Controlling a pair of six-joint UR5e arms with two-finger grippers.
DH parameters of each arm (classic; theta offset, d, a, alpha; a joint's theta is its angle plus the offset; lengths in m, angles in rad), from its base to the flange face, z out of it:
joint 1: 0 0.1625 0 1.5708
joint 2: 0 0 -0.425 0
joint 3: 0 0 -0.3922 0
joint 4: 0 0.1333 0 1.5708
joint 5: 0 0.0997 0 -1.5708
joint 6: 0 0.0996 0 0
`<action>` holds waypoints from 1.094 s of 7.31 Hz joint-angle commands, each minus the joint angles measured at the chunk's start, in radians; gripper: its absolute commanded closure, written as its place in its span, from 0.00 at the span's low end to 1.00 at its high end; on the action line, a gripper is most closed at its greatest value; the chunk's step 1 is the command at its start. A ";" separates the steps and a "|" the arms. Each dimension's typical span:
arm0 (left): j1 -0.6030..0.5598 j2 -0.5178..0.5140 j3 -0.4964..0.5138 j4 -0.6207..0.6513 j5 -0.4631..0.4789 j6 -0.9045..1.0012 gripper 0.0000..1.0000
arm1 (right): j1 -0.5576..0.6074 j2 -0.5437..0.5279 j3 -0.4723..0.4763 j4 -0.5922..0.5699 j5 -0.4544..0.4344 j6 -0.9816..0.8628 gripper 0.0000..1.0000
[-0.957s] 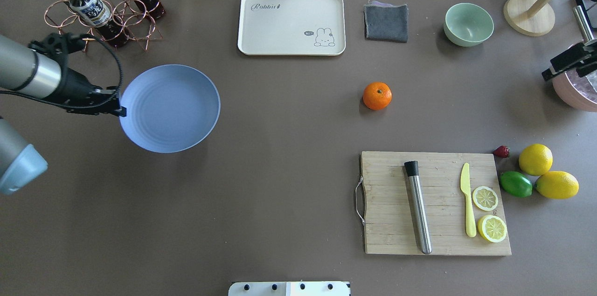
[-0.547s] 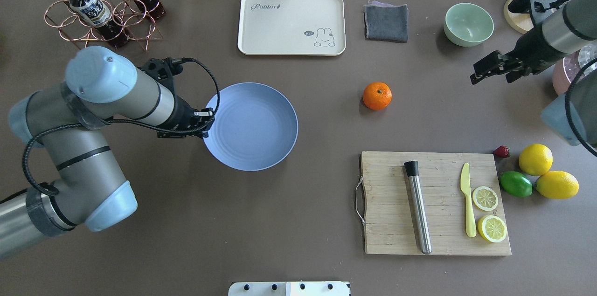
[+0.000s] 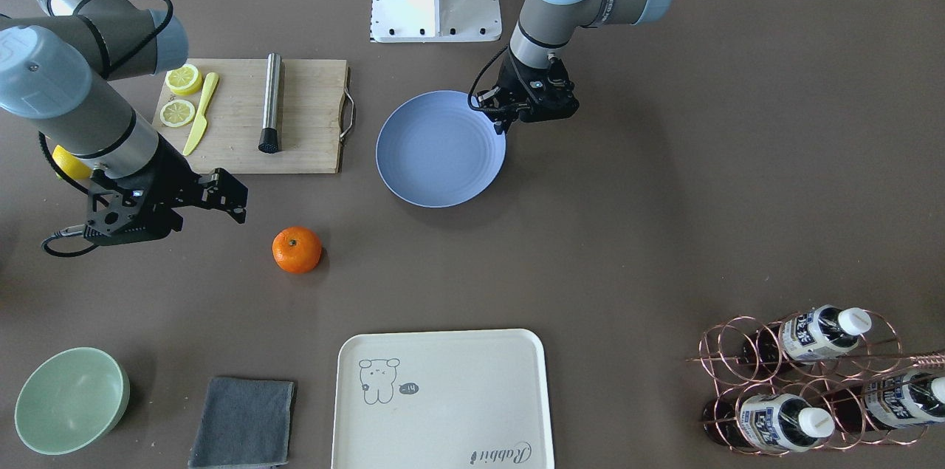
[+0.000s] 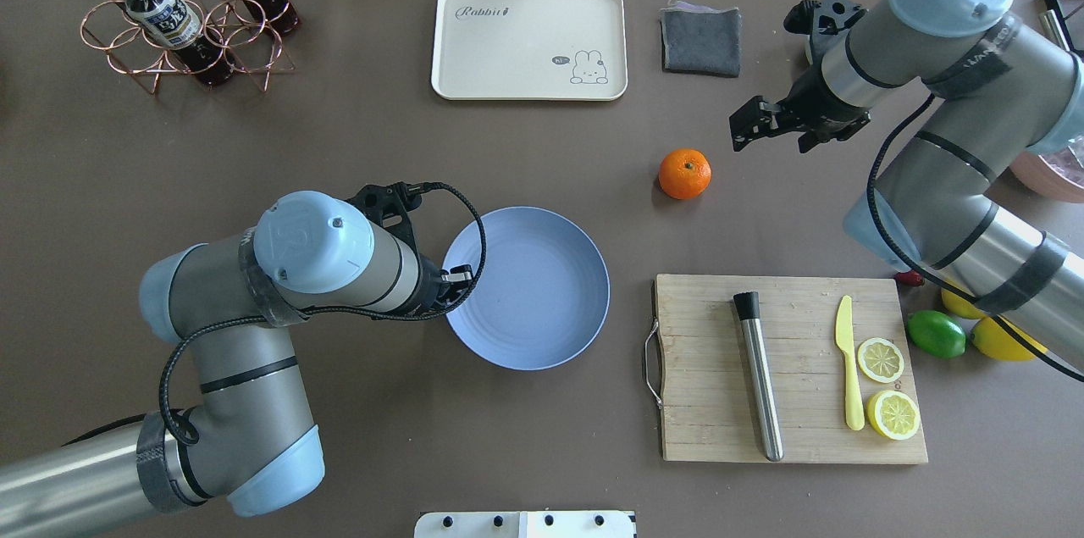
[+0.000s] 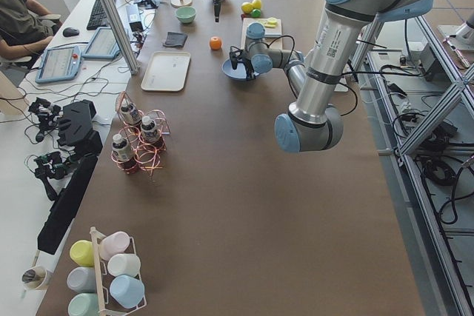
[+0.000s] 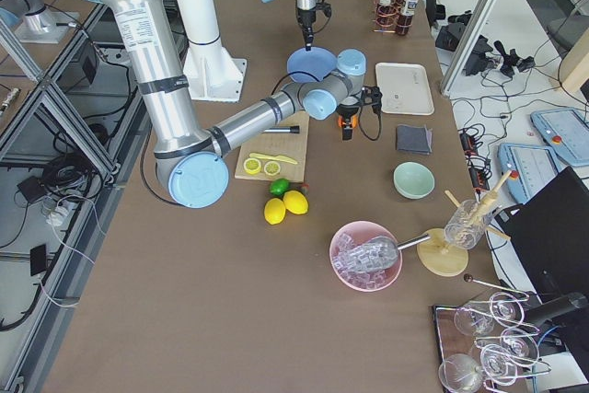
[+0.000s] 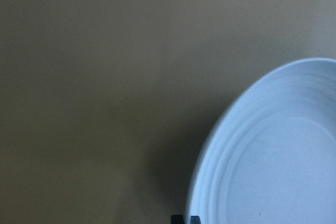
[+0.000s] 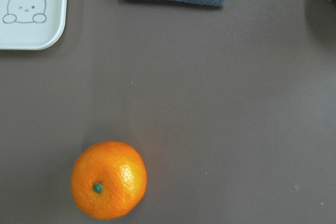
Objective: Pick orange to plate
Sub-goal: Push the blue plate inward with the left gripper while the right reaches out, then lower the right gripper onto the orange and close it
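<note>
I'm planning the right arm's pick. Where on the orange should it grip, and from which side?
Grip the orange across its widest middle, from straight above. It is round and sits roughly stem-up with bare table all round, so the right gripper should fit down both sides.

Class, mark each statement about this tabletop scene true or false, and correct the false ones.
1. The orange lies on the plate. False: it sits on the table, apart from the plate.
2. The left gripper grips the plate's rim. True.
3. The right gripper holds the orange. False: it is open, near the orange, not touching it.
4. Two lemon slices lie on the cutting board. True.
</note>
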 commanded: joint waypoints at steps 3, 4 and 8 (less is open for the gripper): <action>0.040 -0.005 0.014 -0.003 0.043 -0.013 1.00 | -0.069 0.094 -0.121 0.061 -0.072 0.081 0.00; 0.040 -0.005 0.014 -0.003 0.043 -0.013 1.00 | -0.086 0.103 -0.124 0.061 -0.089 0.102 0.00; 0.038 -0.003 0.007 -0.003 0.049 -0.013 0.17 | -0.122 0.155 -0.211 0.061 -0.126 0.112 0.06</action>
